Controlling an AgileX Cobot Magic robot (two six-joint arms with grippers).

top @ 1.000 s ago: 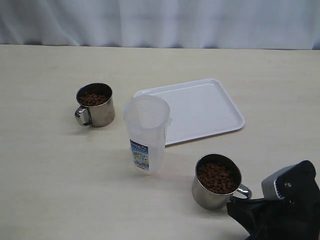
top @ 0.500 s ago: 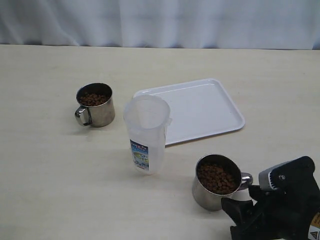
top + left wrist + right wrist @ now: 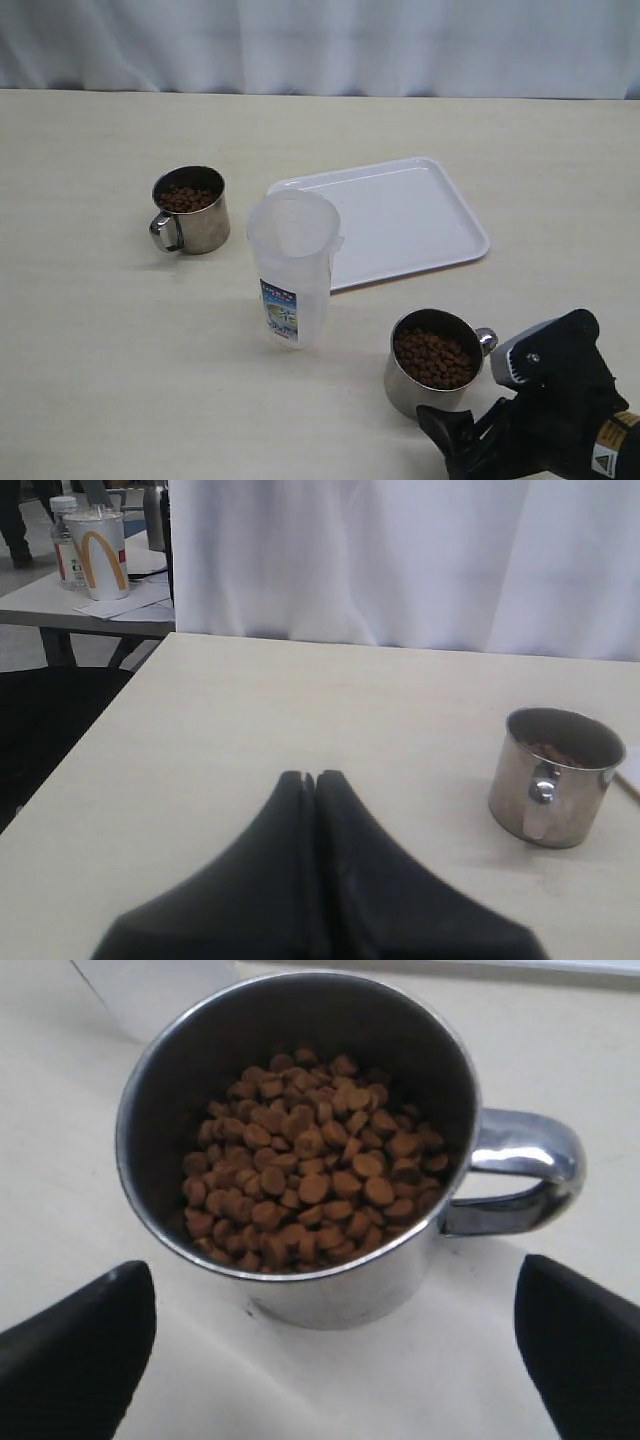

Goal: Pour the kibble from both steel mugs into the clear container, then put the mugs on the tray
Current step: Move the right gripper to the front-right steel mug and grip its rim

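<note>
Two steel mugs hold brown kibble. One mug [image 3: 190, 212] stands at the left, and the left wrist view shows it too [image 3: 555, 777]. The other mug [image 3: 433, 363] stands near the front right, its kibble [image 3: 310, 1160] and its handle [image 3: 528, 1172] close in the right wrist view. My right gripper [image 3: 476, 428] is open, just in front of this mug [image 3: 340, 1295]. Its fingers stand wide on either side without touching it. The clear container [image 3: 293, 268] stands upright in the middle, with the white tray [image 3: 400, 215] behind it. My left gripper [image 3: 312, 778] is shut on nothing, over bare table.
A white curtain [image 3: 320, 45] hangs behind the table. In the left wrist view the table's side edge [image 3: 90, 740] drops off to a dark gap. Beyond it, another table carries a paper cup [image 3: 97, 542] and a bottle.
My right gripper has opened from shut and shifted slightly beside the near mug. That mug's handle now points a little farther back. The left gripper has not moved.
</note>
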